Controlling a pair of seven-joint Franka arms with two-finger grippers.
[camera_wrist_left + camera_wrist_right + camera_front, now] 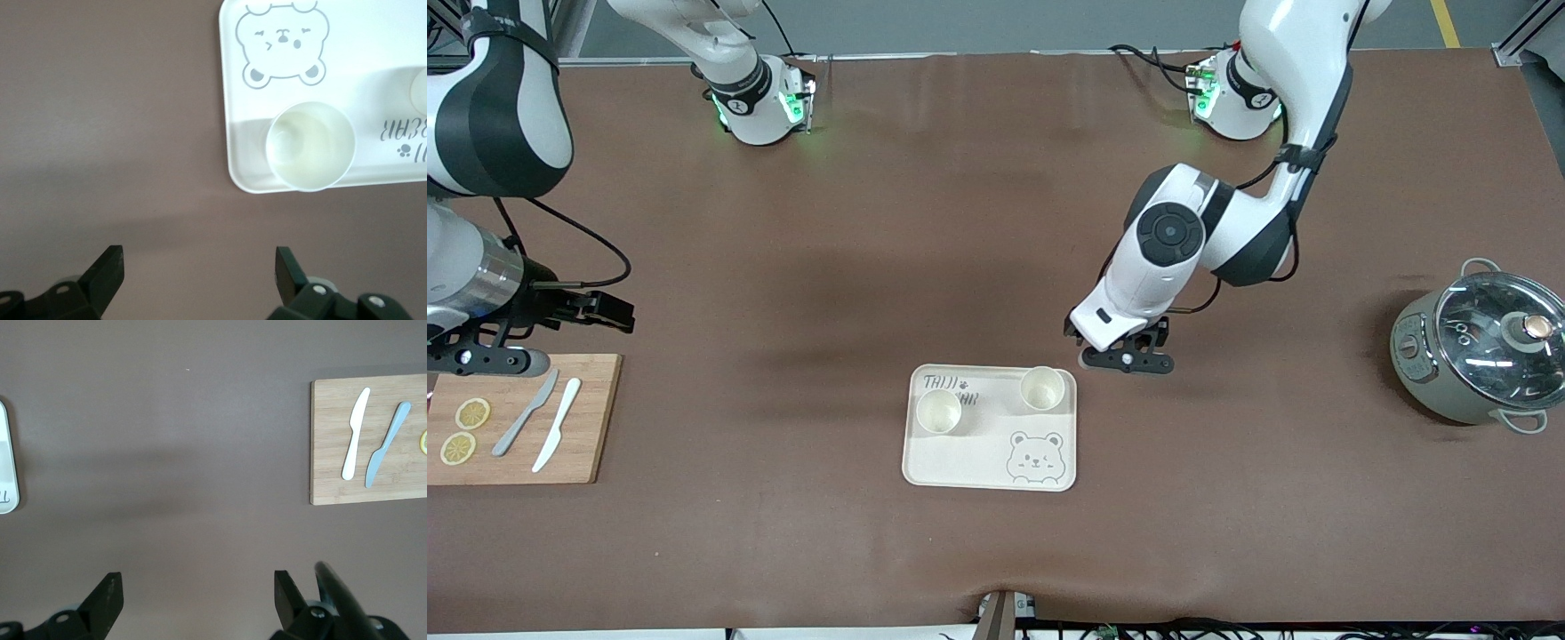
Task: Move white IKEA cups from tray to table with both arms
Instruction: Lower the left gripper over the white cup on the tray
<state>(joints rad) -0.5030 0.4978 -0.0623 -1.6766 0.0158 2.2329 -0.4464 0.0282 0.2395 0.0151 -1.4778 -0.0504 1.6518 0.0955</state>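
Two white IKEA cups sit upright on the cream bear-print tray at the middle of the brown table, neither lifted yet. The left gripper hangs low over the bare table just off the tray's corner toward the left arm's end, its black fingers spread wide with nothing between them. In the left wrist view the nearer cup stands just ahead of those open jaws, tucked into the tray's corner close to the raised rim. The second cup stands farther along the tray, toward the right arm's end, well apart from either gripper.

The right gripper waits over the table by the wooden cutting board, jaws likewise apart and empty; on the board lie a grey knife, a white knife and two lemon slices. A lidded pot stands at the left arm's end.

The cups look light, rigid and smooth-walled, probably slippery, and tapered toward the base. A grip across the upper wall below the rim, or one finger inside and one outside, seems safest; a nudge could tip or slide a cup on the slick tray.
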